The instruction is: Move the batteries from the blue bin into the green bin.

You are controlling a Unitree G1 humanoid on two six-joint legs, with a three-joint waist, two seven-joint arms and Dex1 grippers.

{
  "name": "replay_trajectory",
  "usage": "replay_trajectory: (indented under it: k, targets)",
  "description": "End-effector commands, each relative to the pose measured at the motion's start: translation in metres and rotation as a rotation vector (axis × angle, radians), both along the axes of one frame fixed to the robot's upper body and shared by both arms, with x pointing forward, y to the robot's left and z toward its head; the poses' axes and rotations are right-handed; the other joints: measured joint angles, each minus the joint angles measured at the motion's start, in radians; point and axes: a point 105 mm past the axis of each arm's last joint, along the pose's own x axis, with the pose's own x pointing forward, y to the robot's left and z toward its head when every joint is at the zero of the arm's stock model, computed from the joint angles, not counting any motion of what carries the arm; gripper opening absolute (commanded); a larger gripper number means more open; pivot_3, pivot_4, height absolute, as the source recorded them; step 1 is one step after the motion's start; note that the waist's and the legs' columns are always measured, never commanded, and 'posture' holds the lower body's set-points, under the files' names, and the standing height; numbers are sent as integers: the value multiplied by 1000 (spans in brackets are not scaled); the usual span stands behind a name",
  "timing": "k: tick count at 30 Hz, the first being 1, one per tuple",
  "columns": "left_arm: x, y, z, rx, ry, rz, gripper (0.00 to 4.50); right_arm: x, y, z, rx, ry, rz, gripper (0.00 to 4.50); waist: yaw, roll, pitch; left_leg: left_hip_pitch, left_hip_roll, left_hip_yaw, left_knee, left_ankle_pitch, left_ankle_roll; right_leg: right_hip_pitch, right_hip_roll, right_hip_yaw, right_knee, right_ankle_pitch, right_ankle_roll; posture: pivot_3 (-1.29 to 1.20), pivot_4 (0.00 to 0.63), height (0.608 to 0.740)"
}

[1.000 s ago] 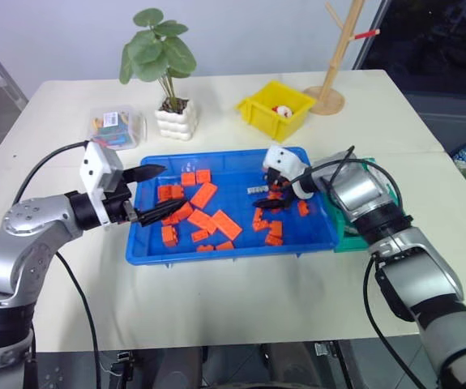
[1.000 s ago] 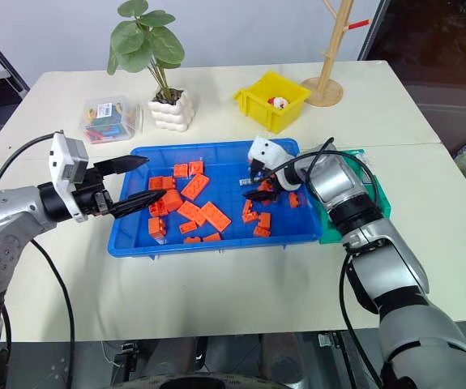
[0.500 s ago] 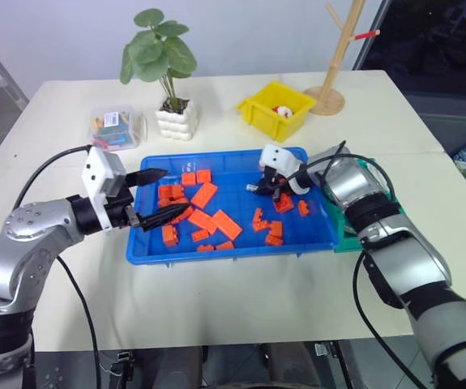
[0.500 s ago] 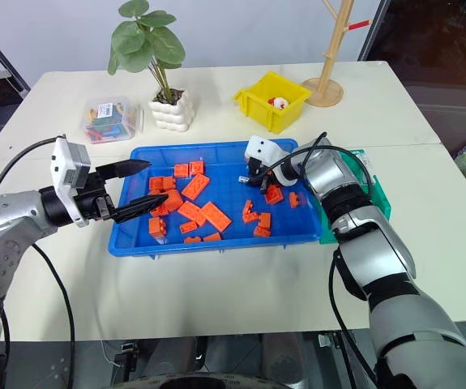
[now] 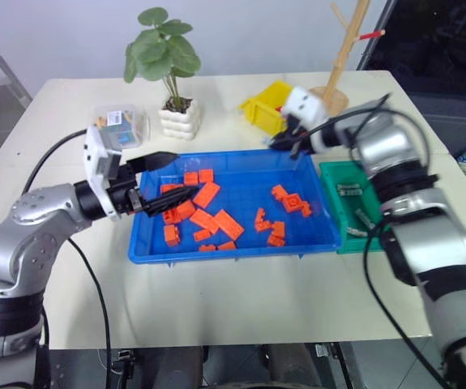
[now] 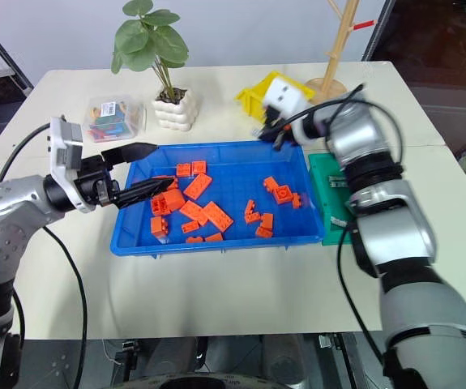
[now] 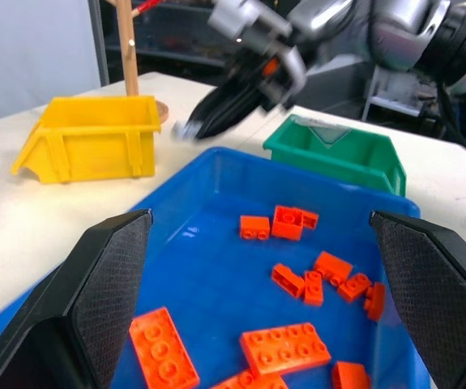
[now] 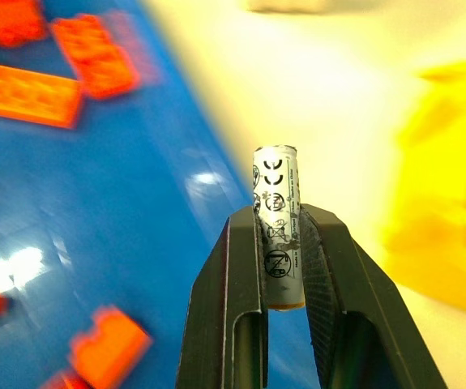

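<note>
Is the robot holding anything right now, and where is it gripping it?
Yes. The right end effector pinches a battery around its lower half. The left end effector holds nothing.

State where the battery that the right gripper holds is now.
In the head views the battery is pinched in the right gripper, above the blue bin's far right corner, near the yellow bin.

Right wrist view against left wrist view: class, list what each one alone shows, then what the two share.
Right wrist view alone: the printed markings on the battery clamped upright in the right gripper. Left wrist view alone: the green bin, the wooden stand, and the left gripper with jaws wide open. Shared: the blue bin, orange bricks, the yellow bin and the held battery.
</note>
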Motion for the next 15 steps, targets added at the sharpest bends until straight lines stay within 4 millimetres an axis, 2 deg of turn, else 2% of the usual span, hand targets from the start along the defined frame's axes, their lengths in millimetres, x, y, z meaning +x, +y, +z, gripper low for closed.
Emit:
replay_trajectory:
  k: [1,4,7,11,15]
  targets:
    - [3,-8,8,-10,-35,-51,4500,-13,-19,16,7,-39,-37,86,-4,0,0,0,0,0,1,0,0,0,0,0,0,0,0,0,150,740]
    - [7,-17,6,-2,-31,-98,4500,-35,-45,16,8,-24,-111,86,-10,0,0,0,0,0,0,0,0,0,0,0,1,0,0,0,150,740]
    - [11,-22,3,8,-24,-126,4500,-56,-60,14,20,2,-170,86,-10,1,0,1,0,0,0,0,0,0,0,0,1,0,0,0,150,740]
    - [16,-26,-2,36,-16,-158,4500,-87,-72,1,25,62,-231,86,-10,1,0,1,1,1,1,0,0,0,0,0,1,0,0,0,150,740]
    - [19,-27,-5,57,-12,-174,4500,-103,-79,-13,22,106,-274,86,-8,0,0,0,1,1,2,0,0,0,0,1,1,0,0,0,150,740]
